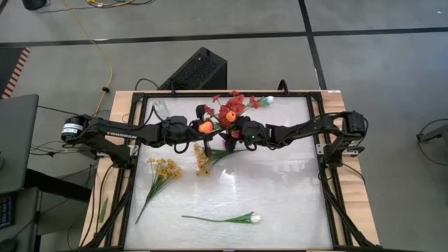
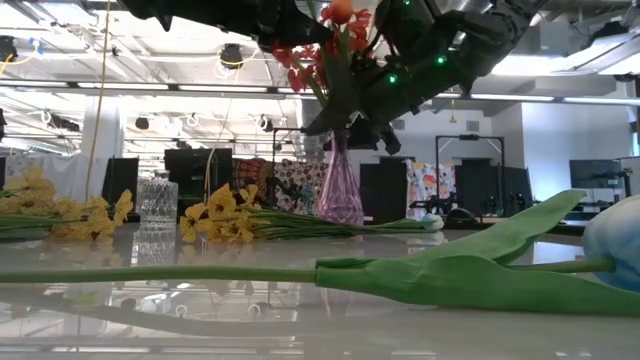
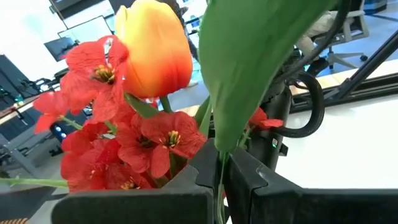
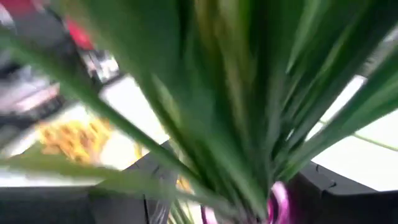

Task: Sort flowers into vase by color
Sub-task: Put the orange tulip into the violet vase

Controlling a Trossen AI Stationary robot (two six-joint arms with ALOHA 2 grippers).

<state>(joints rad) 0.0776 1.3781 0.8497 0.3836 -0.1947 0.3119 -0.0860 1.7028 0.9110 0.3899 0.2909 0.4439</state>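
Left gripper (image 3: 221, 180) pinches the orange tulip (image 1: 205, 127) stem beside the red flowers (image 1: 234, 105); right gripper (image 1: 239, 134), fingers wide, surrounds the pink vase (image 2: 340, 190) near the table's (image 1: 280, 196) back edge

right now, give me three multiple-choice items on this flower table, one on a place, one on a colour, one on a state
1. Where does the white tulip lie?
A. near table edge
B. in the vase
C. on the floor

2. What colour is the vase holding red flowers?
A. blue
B. pink-purple
C. black

3. How is the left end effector?
A. wide open, empty
B. out of sight
C. shut on the orange tulip's stem

Answers: 1 A, the high view shows it alone by the near edge. 2 B, the low view shows tinted glass. 3 C, the left wrist view shows the fingers pinched on the stem.
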